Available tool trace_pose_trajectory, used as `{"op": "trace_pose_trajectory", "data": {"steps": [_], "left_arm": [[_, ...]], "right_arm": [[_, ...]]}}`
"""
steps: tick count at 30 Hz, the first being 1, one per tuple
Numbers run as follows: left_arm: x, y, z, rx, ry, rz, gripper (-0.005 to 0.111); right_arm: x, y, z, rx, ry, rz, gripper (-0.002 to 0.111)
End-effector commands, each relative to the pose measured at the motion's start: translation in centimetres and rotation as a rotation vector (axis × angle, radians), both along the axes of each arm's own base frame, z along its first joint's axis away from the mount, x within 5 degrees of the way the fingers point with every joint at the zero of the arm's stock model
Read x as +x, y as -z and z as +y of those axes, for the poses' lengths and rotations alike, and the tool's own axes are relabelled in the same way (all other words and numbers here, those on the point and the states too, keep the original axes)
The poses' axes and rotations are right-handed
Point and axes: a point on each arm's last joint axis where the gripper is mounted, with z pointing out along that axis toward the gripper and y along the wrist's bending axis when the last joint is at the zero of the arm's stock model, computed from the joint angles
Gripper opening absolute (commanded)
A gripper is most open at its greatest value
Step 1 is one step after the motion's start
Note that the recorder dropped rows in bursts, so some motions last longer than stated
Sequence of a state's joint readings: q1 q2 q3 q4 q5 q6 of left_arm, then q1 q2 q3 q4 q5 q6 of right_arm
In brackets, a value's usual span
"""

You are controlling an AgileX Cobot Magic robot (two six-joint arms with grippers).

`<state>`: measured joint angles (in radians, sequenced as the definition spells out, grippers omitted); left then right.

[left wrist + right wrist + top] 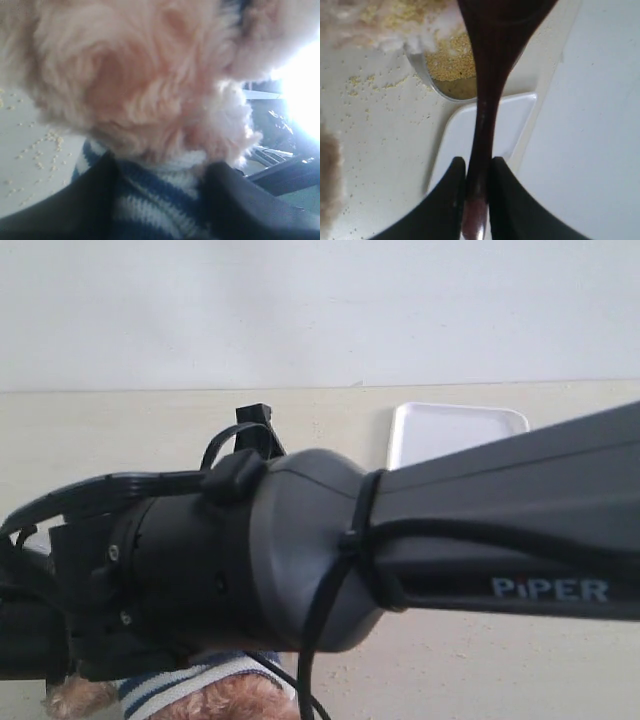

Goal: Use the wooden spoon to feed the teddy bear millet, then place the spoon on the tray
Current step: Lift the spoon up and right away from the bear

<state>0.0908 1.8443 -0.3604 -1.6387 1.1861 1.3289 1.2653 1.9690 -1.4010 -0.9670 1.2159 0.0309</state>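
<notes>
Status: feeding stage in hand, placement outstanding. The right claw is clenched on the thin handle of the wooden spoon; the spoon's round end is raised beside whitish fur of the teddy bear, close to the metal bowl that holds the millet; whether the spoon carries grains cannot be told, since only its dark back shows. The left claw grasps the bear at the striped shirt, one finger on each side of the collar, steadying it at the near left of the desk. Loose grains lie scattered on the desk beside the bear. The tray sits at the far right, bare where visible; the spoon is held in the claw, not resting on the tray. Judgement: scooping appears done; feeding is at or near the mouth; laying the spoon on the tray and releasing it are left to do.
</notes>
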Motion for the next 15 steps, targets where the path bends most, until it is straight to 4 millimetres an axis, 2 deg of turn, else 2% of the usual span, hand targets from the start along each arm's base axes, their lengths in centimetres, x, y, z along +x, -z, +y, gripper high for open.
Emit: {"op": "trace_pose_trajectory", "data": {"steps": [1, 3, 4, 5, 6, 7, 10, 12, 15], "left_arm": [[0.0, -0.3, -0.3, -0.032, 0.018, -0.016, 0.005], [0.0, -0.3, -0.3, -0.031, 0.019, -0.019, 0.005], [0.0, -0.3, -0.3, -0.029, 0.022, -0.026, 0.005], [0.0, -0.3, -0.2, -0.029, 0.022, -0.026, 0.005], [0.1, -0.3, 0.0, -0.028, 0.009, -0.029, 0.005], [0.3, -0.3, 0.3, -0.028, -0.003, -0.033, 0.005], [1.5, -0.7, 1.6, -0.021, -0.017, -0.024, 0.005], [1.8, -0.8, 1.9, -0.014, -0.001, -0.029, 0.005], [2.8, -1.1, 2.1, -0.006, -0.005, -0.079, 0.005]], "right_arm": [[0.0, -0.3, -0.4, 0.047, 0.041, -0.032, 0.000], [-0.2, -1.7, -0.8, 0.091, 0.051, -0.026, 0.000], [-0.4, -3.4, -1.4, 0.138, 0.054, -0.033, 0.000], [-0.4, -4.2, -1.7, 0.163, 0.063, -0.030, 0.000], [-0.3, -6.1, -3.2, 0.247, 0.122, 0.014, 0.000], [-0.1, -6.8, -3.9, 0.288, 0.161, 0.045, 0.000], [2.6, -10.4, -9.4, 0.569, 0.390, 0.246, 0.000], [4.7, -11.9, -13.2, 0.658, 0.508, 0.267, 0.000], [6.5, -13.4, -17.4, 0.721, 0.609, 0.252, 0.000]]}}
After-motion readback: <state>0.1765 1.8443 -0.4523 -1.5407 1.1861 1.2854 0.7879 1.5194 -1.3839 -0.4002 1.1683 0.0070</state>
